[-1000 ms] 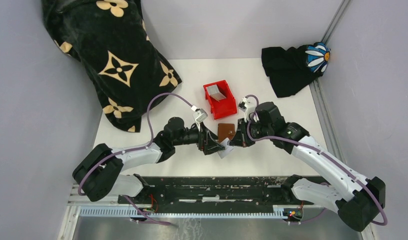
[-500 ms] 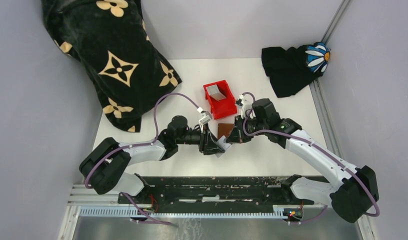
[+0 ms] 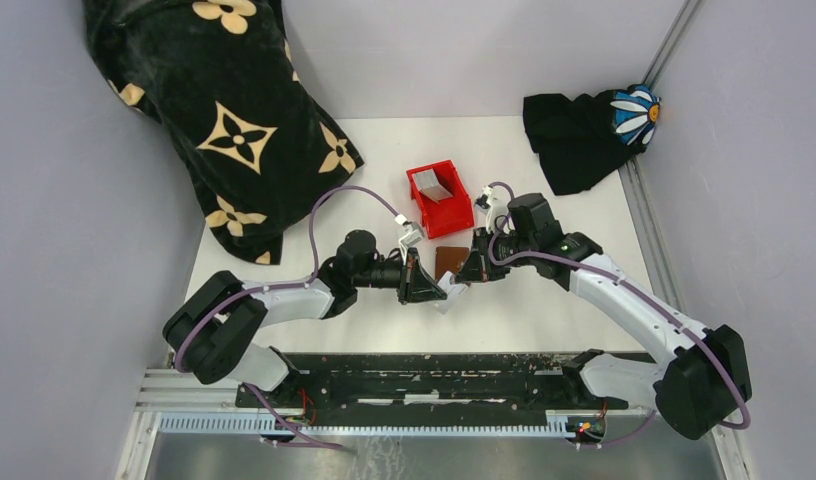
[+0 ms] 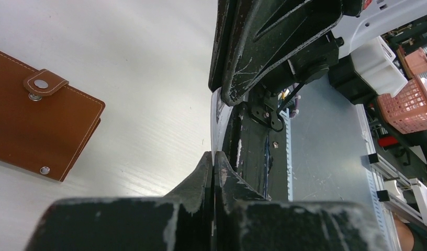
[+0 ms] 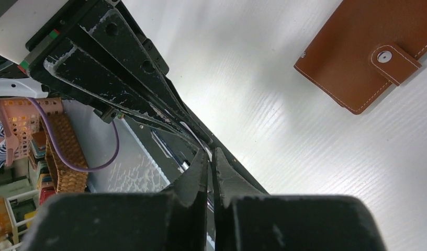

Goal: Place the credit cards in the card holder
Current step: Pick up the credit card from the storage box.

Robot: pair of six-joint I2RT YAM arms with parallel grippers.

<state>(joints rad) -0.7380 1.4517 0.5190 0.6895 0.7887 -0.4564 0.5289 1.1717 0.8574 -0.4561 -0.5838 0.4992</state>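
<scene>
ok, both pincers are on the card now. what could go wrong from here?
1. The left pincer and the right pincer both look shut on one credit card. A mismatched pull could bend it or let it slip free.
2. The card holder lies closed, though with its snap tab unfastened, so no slot is open, and neither pincer is free to open it.

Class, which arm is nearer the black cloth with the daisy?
Right. The right arm bends in front of the daisy cloth; the left arm lies farther away, left of the brown wallet.
</scene>
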